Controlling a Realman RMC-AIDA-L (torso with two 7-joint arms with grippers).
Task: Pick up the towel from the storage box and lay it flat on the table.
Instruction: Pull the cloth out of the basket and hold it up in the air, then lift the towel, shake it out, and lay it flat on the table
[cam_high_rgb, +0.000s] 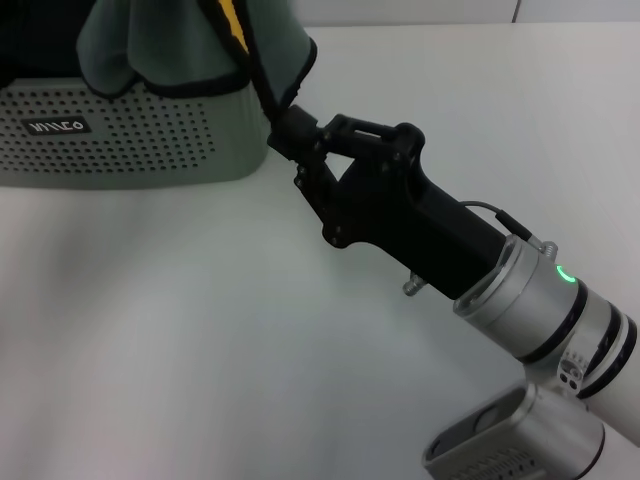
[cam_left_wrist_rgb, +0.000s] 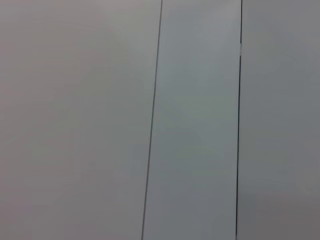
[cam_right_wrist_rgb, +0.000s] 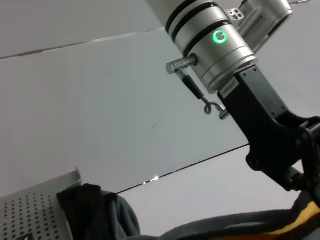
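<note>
The storage box (cam_high_rgb: 120, 140) stands at the far left of the table (cam_high_rgb: 200, 340), logo plate facing me. The towel (cam_high_rgb: 150, 50) is bunched over the box and drapes across its front rim. It shows a grey-green face, black edge trim and a strip of mustard yellow (cam_high_rgb: 231, 20). My right gripper (cam_high_rgb: 283, 118) reaches in from the lower right and is closing on the towel's trimmed corner at the box's right end. The right wrist view shows the black gripper body (cam_right_wrist_rgb: 280, 150), the towel (cam_right_wrist_rgb: 235, 227) and a perforated box wall (cam_right_wrist_rgb: 30, 215). The left gripper is out of view.
The white table stretches in front of and to the right of the box. The right arm's silver wrist with a green ring light (cam_high_rgb: 565, 273) crosses the lower right. The left wrist view shows only pale flat panels with two thin dark seams (cam_left_wrist_rgb: 151, 120).
</note>
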